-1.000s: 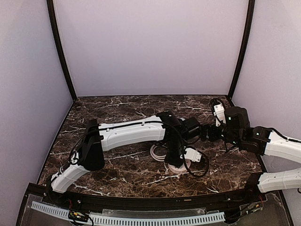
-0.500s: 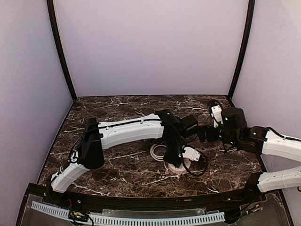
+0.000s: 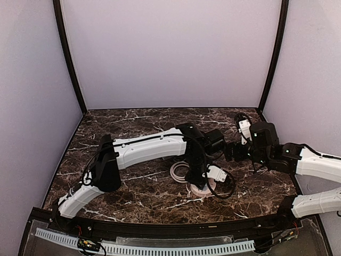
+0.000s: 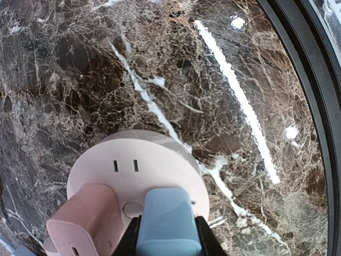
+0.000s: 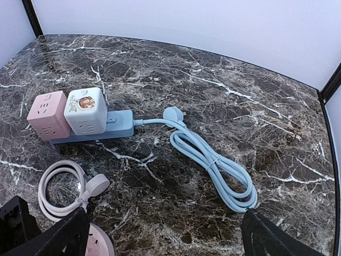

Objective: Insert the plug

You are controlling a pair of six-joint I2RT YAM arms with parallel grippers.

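In the left wrist view my left gripper [image 4: 168, 237] is shut on a light blue plug block [image 4: 168, 218]. It holds the block against the near edge of a round pink socket hub [image 4: 154, 157]. One pair of slots [image 4: 125, 166] on the hub's top is uncovered, and a pink cube adapter [image 4: 85, 218] sits on its left side. From above, the left gripper [image 3: 198, 178] stands over the hub [image 3: 205, 191]. My right gripper [image 3: 230, 151] hangs above the table to the hub's right. It is wide open and empty in its own view [image 5: 165, 234].
A blue power strip [image 5: 112, 125] carries a pink cube [image 5: 49, 114] and a white cube [image 5: 85, 110]. Its coiled blue cable [image 5: 213, 162] lies to the right. The hub's pink cable coil [image 5: 58, 189] lies beside it. The left gripper's black cable loop [image 3: 228, 188] hangs right of the hub.
The right arm has drawn slightly left and down. The left gripper stays over the hub with the blue plug, almost still.
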